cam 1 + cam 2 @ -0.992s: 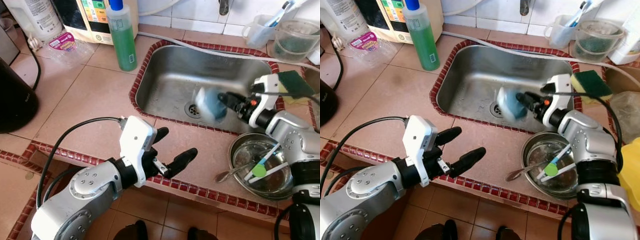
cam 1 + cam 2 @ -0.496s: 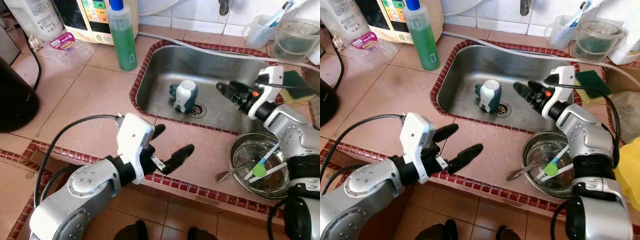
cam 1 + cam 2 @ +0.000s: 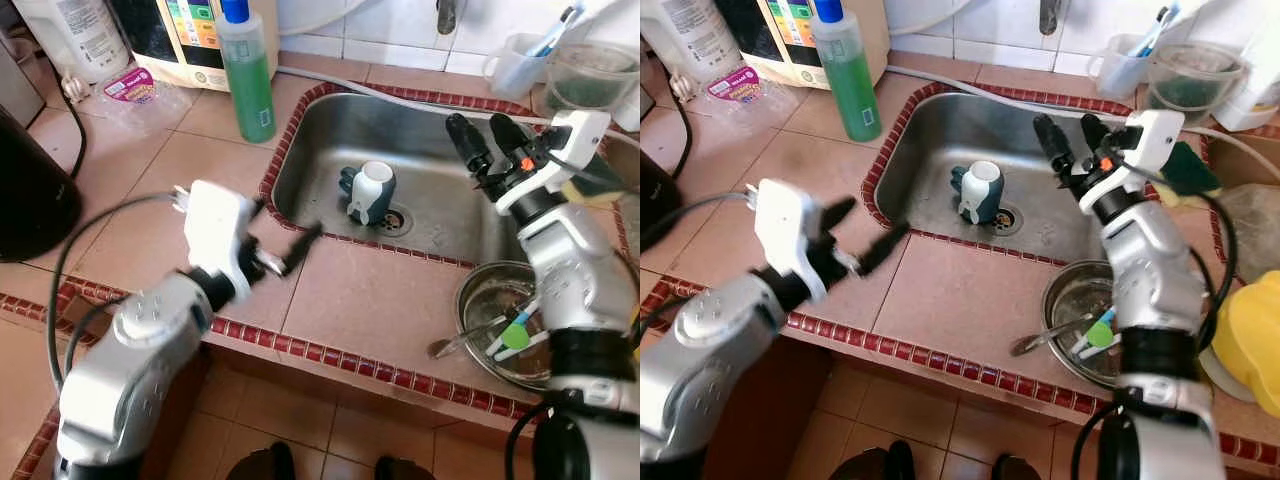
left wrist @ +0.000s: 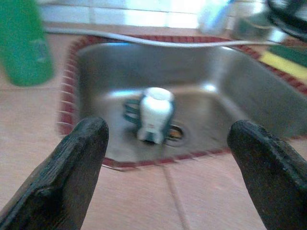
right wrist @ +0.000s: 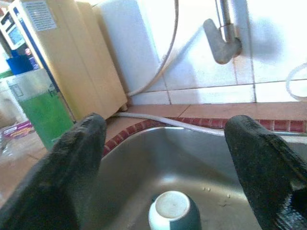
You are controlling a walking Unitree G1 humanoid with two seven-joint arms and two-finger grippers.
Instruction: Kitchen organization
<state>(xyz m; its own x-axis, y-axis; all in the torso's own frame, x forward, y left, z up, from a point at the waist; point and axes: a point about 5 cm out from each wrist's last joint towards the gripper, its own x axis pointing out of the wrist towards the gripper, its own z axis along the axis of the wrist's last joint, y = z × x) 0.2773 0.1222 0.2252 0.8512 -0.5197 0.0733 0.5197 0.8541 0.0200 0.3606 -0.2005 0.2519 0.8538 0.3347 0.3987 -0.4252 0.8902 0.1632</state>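
**One mug sits upside down in the sink**

One small mug (image 3: 371, 190) is in the steel sink (image 3: 330, 140). It is teal with a white bottom, and it stands upside down right beside the drain (image 3: 392, 219). Nothing is touching it.

The right gripper (image 3: 483, 143) is up above the right side of the sink. Its fingers (image 3: 466, 141) are spread wide and hold nothing. The left gripper (image 3: 277, 242) is over the tan tiled desk (image 3: 170, 190), near the sink's red tile edge. Its fingers are also spread wide and hold nothing. It looks blurry in the head views.

A green soap bottle (image 3: 246, 75) with a blue cap stands on the desk to the left of the sink. Its label is too small to read. Behind it is a box (image 3: 190, 35) with colored squares and tiny writing that cannot be read. A clear plastic pack (image 3: 135, 92) with a pink label lies close by.

A metal bowl (image 3: 500, 325) sits on the desk at the front right. It holds a spoon and some other utensils. A green and yellow sponge (image 3: 1185, 170) lies by the sink's right edge, partly behind the right arm. A faucet (image 5: 221, 36) is on the white tile wall.
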